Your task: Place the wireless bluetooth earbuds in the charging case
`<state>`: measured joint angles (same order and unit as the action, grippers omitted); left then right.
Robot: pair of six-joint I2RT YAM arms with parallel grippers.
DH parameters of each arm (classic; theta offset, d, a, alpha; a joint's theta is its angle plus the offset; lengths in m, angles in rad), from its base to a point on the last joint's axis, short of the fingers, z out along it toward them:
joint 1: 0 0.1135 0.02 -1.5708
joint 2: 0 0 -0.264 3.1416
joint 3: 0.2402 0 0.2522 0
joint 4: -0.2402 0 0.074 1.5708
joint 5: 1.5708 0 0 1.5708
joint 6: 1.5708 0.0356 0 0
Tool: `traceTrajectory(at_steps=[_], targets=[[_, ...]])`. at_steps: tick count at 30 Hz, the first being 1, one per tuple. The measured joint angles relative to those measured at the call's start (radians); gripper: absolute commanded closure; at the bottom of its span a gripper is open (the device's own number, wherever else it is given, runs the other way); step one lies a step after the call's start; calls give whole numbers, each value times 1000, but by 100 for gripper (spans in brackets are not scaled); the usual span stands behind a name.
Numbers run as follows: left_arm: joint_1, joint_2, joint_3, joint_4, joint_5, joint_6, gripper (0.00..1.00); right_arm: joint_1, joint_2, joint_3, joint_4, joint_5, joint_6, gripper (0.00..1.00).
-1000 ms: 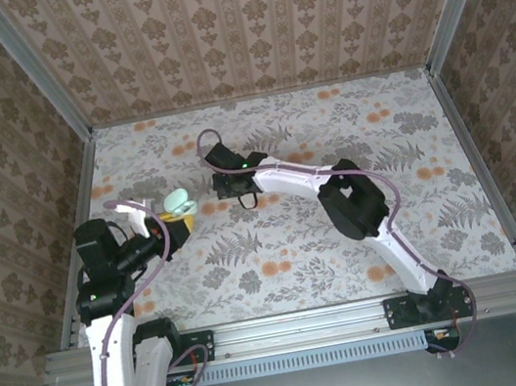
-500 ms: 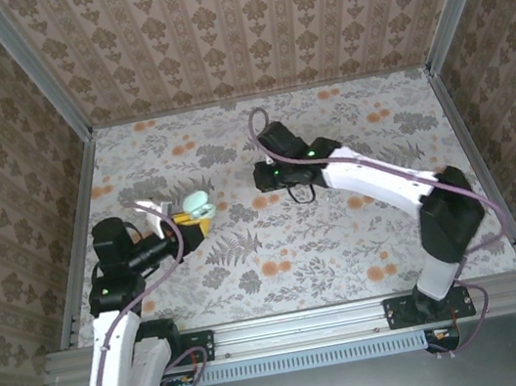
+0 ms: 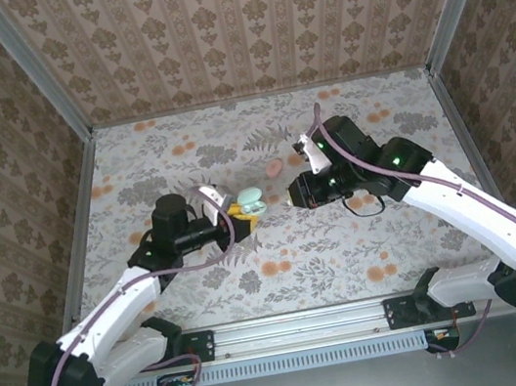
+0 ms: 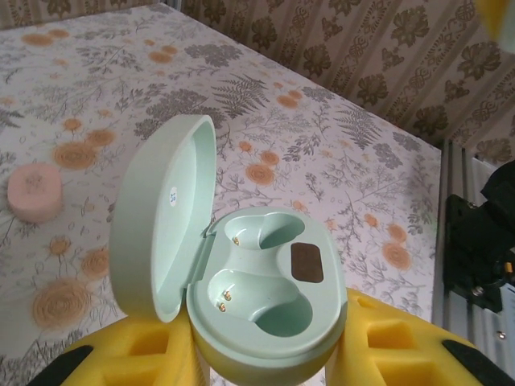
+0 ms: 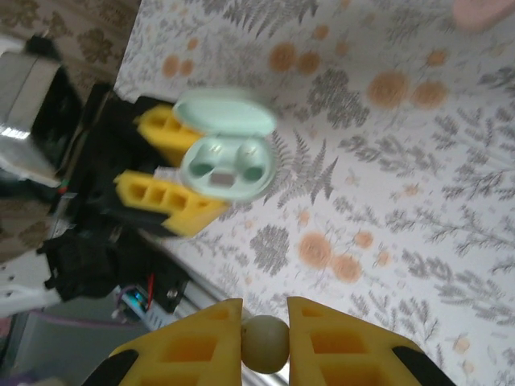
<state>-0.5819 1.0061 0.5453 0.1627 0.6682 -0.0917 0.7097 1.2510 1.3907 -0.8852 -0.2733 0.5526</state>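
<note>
Gripping the case point(image 4: 265, 301) by its lower shell, the left gripper point(image 3: 240, 213) is clenched on it between yellow fingers point(image 4: 398, 342). The case is mint green and sits clear of the table point(image 3: 416, 246), over its middle. Its lid point(image 4: 157, 233) stands hinged open to the left in the left wrist view. Both sockets are empty, each showing small gold contacts, with a dark patch beside them.

The right gripper point(image 5: 265, 322) is clamped on one earbud point(image 5: 265, 344), a pale rounded piece pinched between its yellow fingertips. In the top view this gripper faces the case from the right, near it but not touching. The right wrist view shows the open case ahead of the earbud, sockets facing the camera, somewhat blurred.

A pink disc point(image 3: 273, 167) lies flat on the table just beyond the case, apart from both grippers.
</note>
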Motion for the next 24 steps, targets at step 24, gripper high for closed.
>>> traceTrajectory(at_steps=[24], targets=[[-100, 32, -2, 163, -15, 151, 82, 42, 166, 28, 74, -79, 79, 84]])
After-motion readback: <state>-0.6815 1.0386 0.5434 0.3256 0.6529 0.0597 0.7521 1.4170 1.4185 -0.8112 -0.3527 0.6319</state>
